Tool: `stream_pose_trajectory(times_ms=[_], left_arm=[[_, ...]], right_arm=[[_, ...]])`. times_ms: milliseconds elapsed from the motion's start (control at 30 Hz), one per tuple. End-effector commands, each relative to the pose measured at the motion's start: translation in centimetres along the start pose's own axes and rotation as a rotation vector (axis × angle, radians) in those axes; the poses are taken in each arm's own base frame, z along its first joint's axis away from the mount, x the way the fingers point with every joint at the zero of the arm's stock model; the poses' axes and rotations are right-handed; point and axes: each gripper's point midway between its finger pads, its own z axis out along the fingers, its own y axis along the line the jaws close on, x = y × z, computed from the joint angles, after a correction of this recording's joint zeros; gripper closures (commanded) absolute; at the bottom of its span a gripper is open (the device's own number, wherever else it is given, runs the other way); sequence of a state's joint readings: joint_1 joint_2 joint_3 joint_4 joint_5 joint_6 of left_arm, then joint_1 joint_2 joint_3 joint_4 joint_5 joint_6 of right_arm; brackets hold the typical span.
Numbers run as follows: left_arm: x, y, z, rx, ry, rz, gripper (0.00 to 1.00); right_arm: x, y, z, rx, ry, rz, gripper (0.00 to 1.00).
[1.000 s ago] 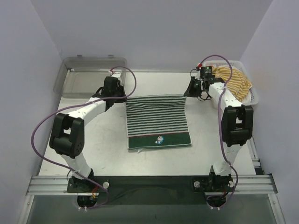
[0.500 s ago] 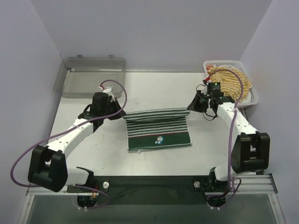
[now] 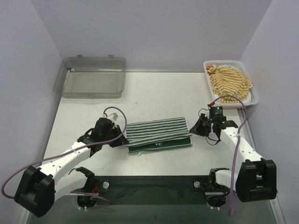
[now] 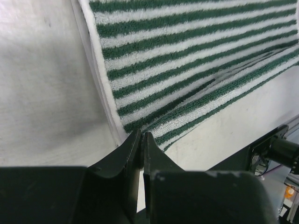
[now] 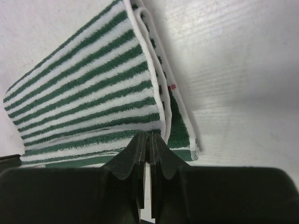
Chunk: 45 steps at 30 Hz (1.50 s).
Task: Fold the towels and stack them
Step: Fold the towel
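two corners of the green-and-white striped towel (image 3: 158, 132) are pinched, one by the left gripper (image 3: 117, 136), one by the right gripper (image 3: 192, 129); it lies doubled over itself, mid table (image 3: 154, 93).

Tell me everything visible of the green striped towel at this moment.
The green-and-white striped towel is soft terry with a white hem; a solid green band shows at its near edge. It lies on the table, far half doubled over the near half, upper layer slightly raised. The left gripper and right gripper pinch that layer's corners, one each.
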<state>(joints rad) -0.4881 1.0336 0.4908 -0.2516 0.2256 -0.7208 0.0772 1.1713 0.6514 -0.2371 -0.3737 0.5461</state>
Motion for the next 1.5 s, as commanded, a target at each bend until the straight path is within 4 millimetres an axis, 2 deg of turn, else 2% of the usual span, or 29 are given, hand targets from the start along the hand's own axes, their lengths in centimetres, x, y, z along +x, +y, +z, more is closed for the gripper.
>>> stream_pose_trajectory(times_ms=[0, 200, 333, 433, 533, 567, 667, 733, 767, 800, 900, 1033, 1267, 1467], left_arm=[[1.5, 1.3, 0.4, -0.052, 0.014, -0.057, 1.0], [3.5, 4.1, 1.8, -0.165, 0.103, -0.082, 1.0], [4.4, 4.7, 2.2, -0.194, 0.143, -0.098, 0.99], [4.5, 4.8, 2.3, -0.196, 0.145, -0.105, 0.99], [3.4, 4.9, 2.4, -0.213, 0.114, -0.093, 0.99], [2.2, 4.5, 2.4, -0.22, 0.083, -0.085, 0.99], [0.3, 5.8, 2.9, -0.268, 0.074, -0.096, 0.99], [-2.2, 6.4, 3.1, -0.279, 0.041, -0.114, 0.99], [-2.4, 7.0, 3.5, -0.298, 0.057, -0.12, 0.99], [-3.9, 6.5, 3.6, -0.29, 0.038, -0.098, 0.99], [-5.0, 6.1, 3.9, -0.292, 0.056, -0.069, 0.99], [-7.0, 4.4, 3.3, -0.252, 0.018, -0.029, 0.98], [-7.7, 3.5, 1.0, -0.238, -0.036, 0.007, 0.98], [-8.5, 2.1, -0.9, -0.204, -0.091, 0.022, 0.98]], right_arm=[[0.6, -2.1, 0.4, 0.081, -0.013, 0.068, 1.0], [3.2, -4.7, 2.5, 0.185, 0.099, 0.137, 1.0], [4.2, -6.0, 3.2, 0.232, 0.137, 0.159, 1.0], [4.5, -6.2, 3.5, 0.24, 0.157, 0.159, 1.0], [4.6, -6.0, 4.0, 0.227, 0.17, 0.172, 1.0], [4.4, -5.9, 4.2, 0.224, 0.166, 0.177, 1.0], [4.0, -5.5, 5.0, 0.212, 0.17, 0.203, 1.0], [3.4, -5.0, 5.5, 0.196, 0.16, 0.23, 1.0], [3.1, -4.6, 5.7, 0.181, 0.158, 0.236, 1.0], [2.7, -4.4, 6.0, 0.171, 0.147, 0.238, 1.0], [2.0, -3.7, 6.1, 0.153, 0.135, 0.238, 1.0], [0.3, -2.5, 5.5, 0.126, 0.097, 0.214, 1.0], [-0.9, -1.7, 4.0, 0.114, 0.063, 0.18, 1.0], [-2.6, -0.4, 1.7, 0.091, -0.004, 0.147, 1.0]])
